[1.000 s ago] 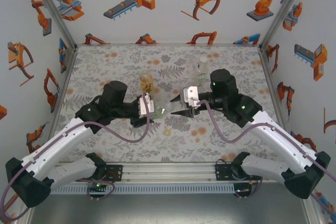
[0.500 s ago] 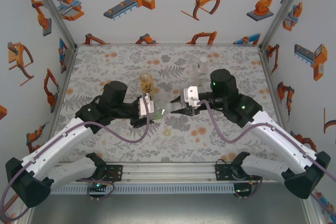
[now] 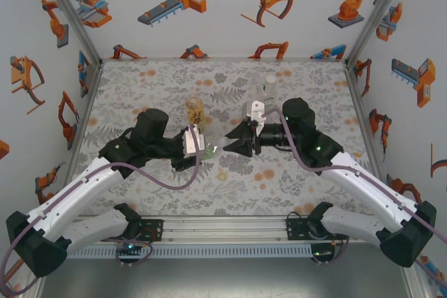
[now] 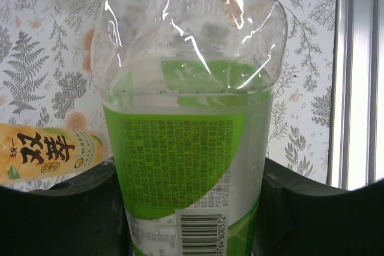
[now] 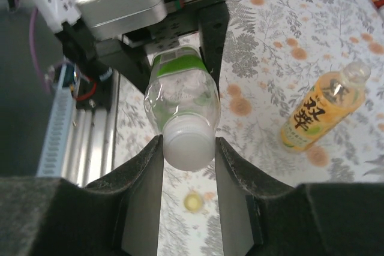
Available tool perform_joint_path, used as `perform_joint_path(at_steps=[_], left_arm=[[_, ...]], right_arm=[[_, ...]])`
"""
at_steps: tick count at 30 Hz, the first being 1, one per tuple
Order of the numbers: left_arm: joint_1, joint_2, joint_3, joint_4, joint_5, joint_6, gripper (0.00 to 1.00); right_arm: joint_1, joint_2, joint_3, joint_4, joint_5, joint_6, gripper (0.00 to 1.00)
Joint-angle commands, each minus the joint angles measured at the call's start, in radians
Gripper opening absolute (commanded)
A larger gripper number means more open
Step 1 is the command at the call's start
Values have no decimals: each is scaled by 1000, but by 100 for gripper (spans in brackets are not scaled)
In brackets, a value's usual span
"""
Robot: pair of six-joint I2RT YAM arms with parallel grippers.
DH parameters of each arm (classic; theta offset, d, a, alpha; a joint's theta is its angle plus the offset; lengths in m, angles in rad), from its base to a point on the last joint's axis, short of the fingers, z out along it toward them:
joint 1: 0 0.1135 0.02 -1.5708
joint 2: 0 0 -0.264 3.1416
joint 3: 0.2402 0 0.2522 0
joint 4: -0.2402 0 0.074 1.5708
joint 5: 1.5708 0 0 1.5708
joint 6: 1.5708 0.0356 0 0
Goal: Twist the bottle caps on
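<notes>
My left pincer [image 3: 207, 149] grips the green bottle [image 4: 186, 148]; right pincer [image 5: 188, 166] pinches its white cap [image 5: 187, 147] (nearly on?); amber bottle [image 5: 317, 112] has none.

Overhead view is bright and even, with diffuse light from above and only soft, short shadows on the table [image 3: 140, 88]. It's sharp edge to edge. Left wrist: hard white glare streaks on the clear shoulder of the green-label bottle [image 4: 186, 148]. Label print is readable, the left fingers [image 4: 54, 208] are dark and soft, and the rail [image 4: 357, 76] looks washed pale. Right wrist: the right fingers [image 5: 141, 208] are blurred up close, the white cap [image 5: 187, 145] is nearly blown out, and the amber bottle [image 5: 321, 112] is soft with motion blur.
</notes>
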Motion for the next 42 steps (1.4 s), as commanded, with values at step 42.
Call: perform_joint_path(at_steps=[42], left_arm=[[-10,-3,11,142,120,-55,0]], right_arm=[[93,-116,-46,283,514,863,27]])
